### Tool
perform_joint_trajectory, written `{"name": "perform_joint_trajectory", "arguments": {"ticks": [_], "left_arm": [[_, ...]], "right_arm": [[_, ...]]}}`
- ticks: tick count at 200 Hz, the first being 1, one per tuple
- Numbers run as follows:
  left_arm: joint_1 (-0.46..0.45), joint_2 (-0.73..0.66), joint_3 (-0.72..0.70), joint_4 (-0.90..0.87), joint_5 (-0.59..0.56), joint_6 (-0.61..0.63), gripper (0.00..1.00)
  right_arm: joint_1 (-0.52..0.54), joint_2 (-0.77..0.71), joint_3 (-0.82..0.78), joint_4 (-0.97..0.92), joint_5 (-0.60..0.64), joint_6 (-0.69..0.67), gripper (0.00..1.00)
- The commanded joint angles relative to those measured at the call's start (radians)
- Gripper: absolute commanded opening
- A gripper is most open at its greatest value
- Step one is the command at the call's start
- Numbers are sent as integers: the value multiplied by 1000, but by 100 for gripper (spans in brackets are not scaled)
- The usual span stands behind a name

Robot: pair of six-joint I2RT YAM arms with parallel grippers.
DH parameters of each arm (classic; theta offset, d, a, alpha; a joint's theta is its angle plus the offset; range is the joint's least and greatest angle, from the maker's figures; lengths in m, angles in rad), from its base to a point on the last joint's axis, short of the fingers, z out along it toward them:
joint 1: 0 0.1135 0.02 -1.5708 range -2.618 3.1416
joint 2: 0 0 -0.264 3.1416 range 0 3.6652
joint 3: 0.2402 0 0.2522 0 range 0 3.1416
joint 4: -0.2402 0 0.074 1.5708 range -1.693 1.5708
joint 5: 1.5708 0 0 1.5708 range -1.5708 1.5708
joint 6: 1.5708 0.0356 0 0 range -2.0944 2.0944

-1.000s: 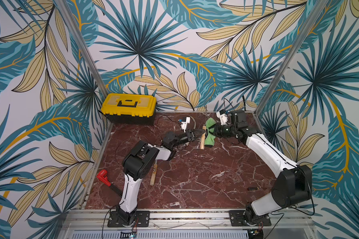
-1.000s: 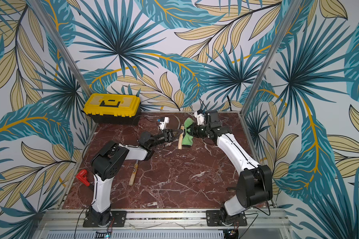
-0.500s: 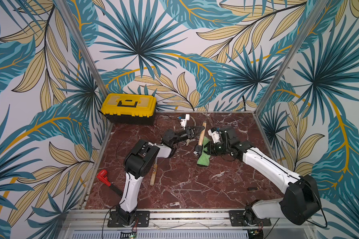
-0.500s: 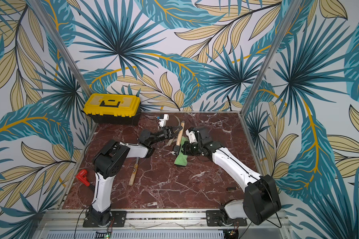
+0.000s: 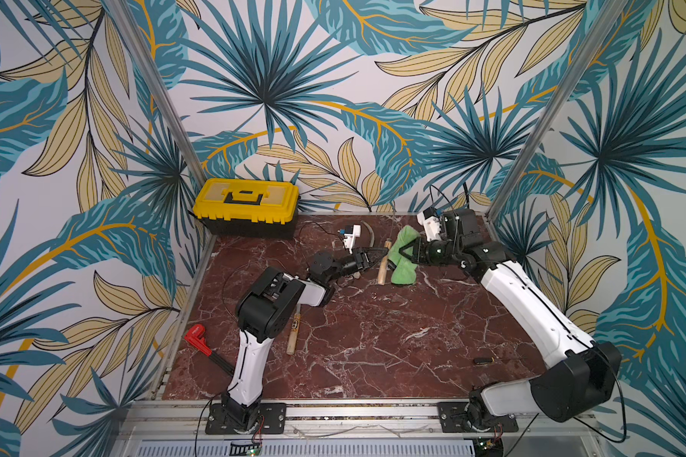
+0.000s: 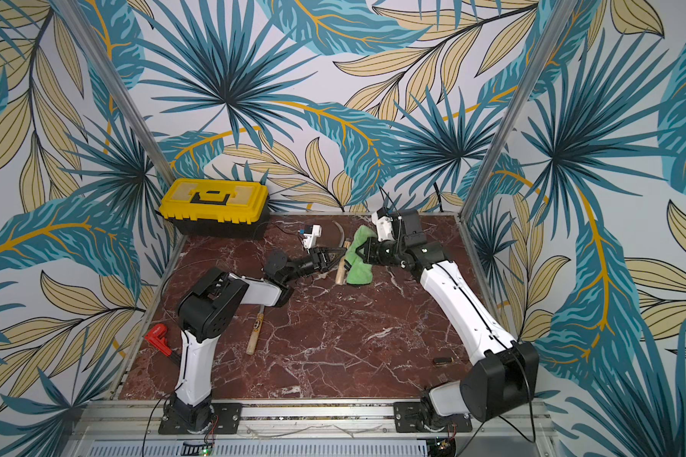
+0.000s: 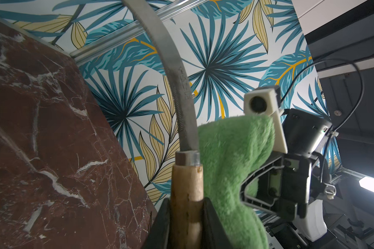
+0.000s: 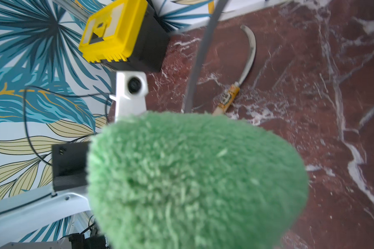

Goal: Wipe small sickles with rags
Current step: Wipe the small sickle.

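— On the near half of the worktop [image 5: 373, 356] one sickle [image 5: 292, 332] lies loose. What's farther back?

— The left hand [image 7: 187, 224] is clamped tight on the wooden handle of a second sickle [image 7: 185, 120]. The right hand [image 5: 402, 252] is pinched closed on the green rag [image 5: 402, 271], just beside that handle.

— How will they handle?

— I'd say the blade is stiff, thin and toothed, so grip the wood only. The rag looks soft and light.

— Only the left wrist view shows those teeth. Only the right wrist view shows the labelled third sickle [image 8: 226, 98] whole, lying flat near the toolbox [image 8: 121, 32].
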Motion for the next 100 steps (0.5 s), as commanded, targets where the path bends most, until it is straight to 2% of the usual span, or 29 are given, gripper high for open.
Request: {"name": "perform_joint_trajectory", "arguments": {"ticks": [1, 30, 100], "left_arm": [[-6, -65, -7, 26, 13, 14, 0], [-6, -70, 12, 26, 10, 13, 0], [2, -20, 126, 26, 3, -25, 0]], "right_arm": [[3, 91, 85, -76, -94, -56, 8], [23, 146, 94, -88, -98, -60, 8], [81, 70, -161, 68, -141, -6, 8]]}}
